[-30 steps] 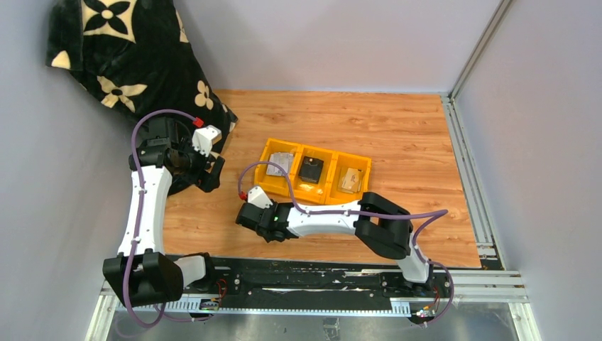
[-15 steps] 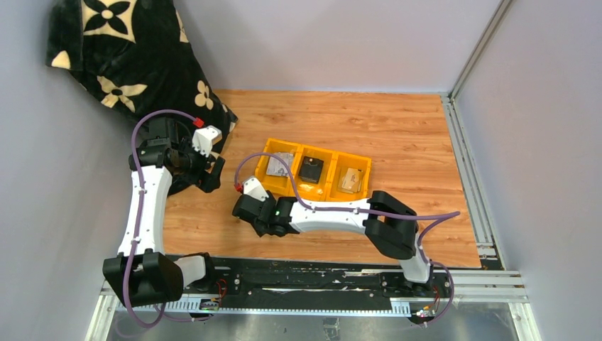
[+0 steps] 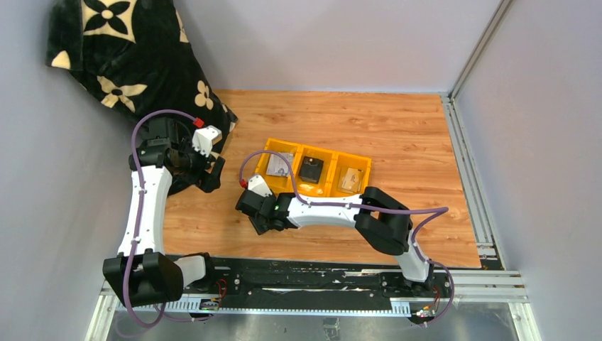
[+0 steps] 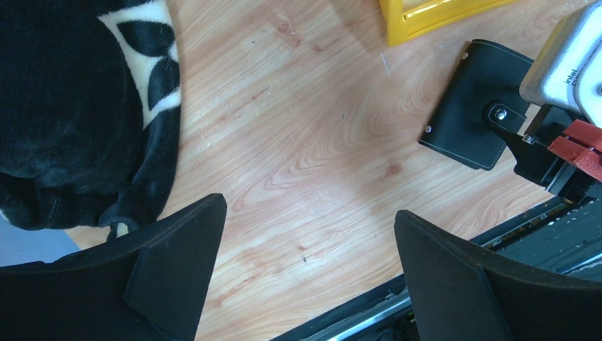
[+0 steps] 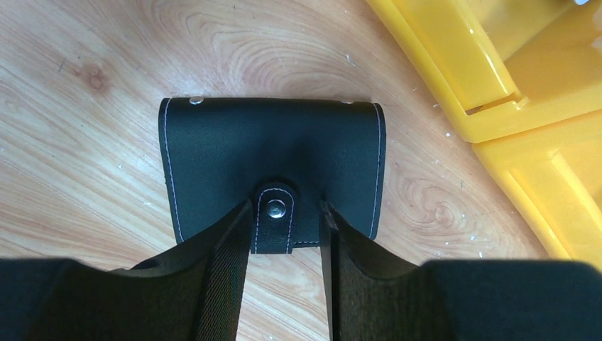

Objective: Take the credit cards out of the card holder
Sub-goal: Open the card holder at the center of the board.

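Two black fingers (image 5: 223, 277) of the right gripper (image 5: 285, 213) stand slightly apart, straddling the small closing tab (image 5: 275, 231) of the card holder (image 5: 213, 149). The holder lies shut and flat on the wooden table (image 5: 92, 57) at the centre of the right wrist view, just beside the yellow tray (image 5: 433, 67) in the upper right. Nothing is clamped yet: one finger sits against the tab's edge and the other leaves a thin gap. The step in hand looks like popping the snap (image 5: 275, 208). For that, the jaws should close squarely on the part of the tab that juts past the holder's lower edge. They should then peel it upward rather than drag it sideways, since the light holder would probably slide along. The left gripper (image 4: 307, 213) hangs wide apart and empty over bare wood near the flowered blanket (image 4: 71, 92), well apart from the holder. Bringing it over to press the holder down would likely steady the pull. In the overhead view the tray's three compartments hold what look like a silvery-grey card (image 3: 284, 165), a black card (image 3: 310, 169) and a tan card (image 3: 348, 179). Whether any cards remain inside cannot be told while the holder is closed.
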